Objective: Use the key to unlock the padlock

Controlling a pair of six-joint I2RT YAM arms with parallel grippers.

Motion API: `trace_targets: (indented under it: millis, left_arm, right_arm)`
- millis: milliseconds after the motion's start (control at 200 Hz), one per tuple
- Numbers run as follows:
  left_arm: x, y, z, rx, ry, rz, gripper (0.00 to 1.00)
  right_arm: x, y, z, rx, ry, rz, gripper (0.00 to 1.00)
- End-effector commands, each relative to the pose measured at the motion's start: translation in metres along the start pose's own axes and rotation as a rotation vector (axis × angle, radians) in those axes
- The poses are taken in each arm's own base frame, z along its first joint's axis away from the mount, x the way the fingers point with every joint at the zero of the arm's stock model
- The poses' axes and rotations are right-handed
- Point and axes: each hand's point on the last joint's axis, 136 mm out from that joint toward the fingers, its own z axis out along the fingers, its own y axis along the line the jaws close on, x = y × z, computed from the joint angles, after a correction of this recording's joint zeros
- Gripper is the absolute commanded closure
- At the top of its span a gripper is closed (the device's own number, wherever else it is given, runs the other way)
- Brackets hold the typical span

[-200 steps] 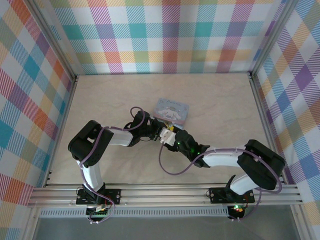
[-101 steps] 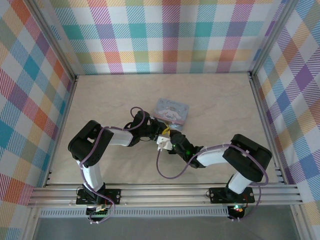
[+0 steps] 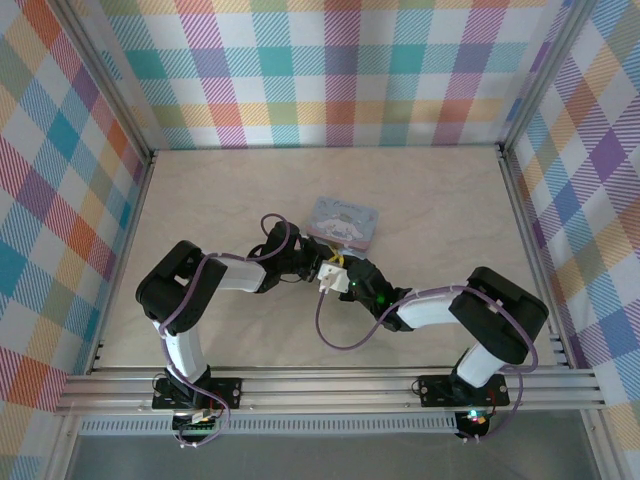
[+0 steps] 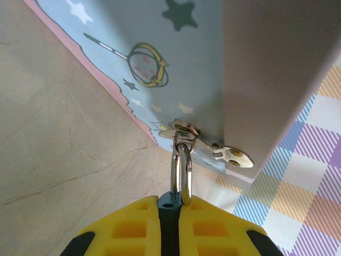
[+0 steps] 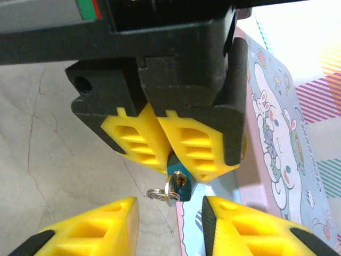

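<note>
In the left wrist view my left gripper (image 4: 169,207) is shut on the dark blue-green padlock (image 4: 169,216). Its steel shackle (image 4: 181,168) hangs through the hasp (image 4: 184,128) of the pale blue cartoon tin (image 4: 160,48). The right wrist view shows the padlock (image 5: 180,172) pinched between the left gripper's yellow fingers (image 5: 154,141). The key (image 5: 173,188) sticks out of the padlock's underside, with a small ring (image 5: 157,193) on it. My right gripper (image 5: 169,213) is open just below, one finger on each side of the key, touching nothing. From above, both grippers meet at the tin's near edge (image 3: 333,262).
The tin (image 3: 345,220) lies on the beige table (image 3: 200,200), mid-table. Plaid walls close in the left, back and right sides. A purple cable (image 3: 340,335) loops off the right arm. A metal rail (image 3: 320,385) runs along the near edge.
The right arm's elbow has swung in towards the left, and its wrist has shifted slightly by the tin. The left arm has held still.
</note>
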Motion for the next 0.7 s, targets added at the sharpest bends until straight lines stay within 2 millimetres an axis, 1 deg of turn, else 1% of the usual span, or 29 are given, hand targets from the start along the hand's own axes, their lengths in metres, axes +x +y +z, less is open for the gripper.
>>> trace_targets:
  millis: [0, 175, 350, 695]
  left_arm:
    - [0.007, -0.011, -0.005, 0.009, 0.024, -0.004, 1.00]
    - [0.008, -0.010, -0.004, 0.007, 0.026, -0.005, 1.00]
    - [0.008, -0.010, -0.004, 0.007, 0.027, -0.004, 1.00]
    - [0.010, -0.012, -0.003, 0.012, 0.032, -0.002, 1.00]
  right_arm:
    - [-0.007, -0.003, -0.001, 0.000, -0.033, 0.031, 0.65]
    - [-0.009, -0.003, 0.004, 0.004, -0.037, 0.033, 0.68]
    - [-0.012, -0.002, 0.007, -0.002, -0.037, 0.032, 0.75]
    - [-0.019, -0.007, 0.010, 0.011, -0.056, 0.056, 0.80]
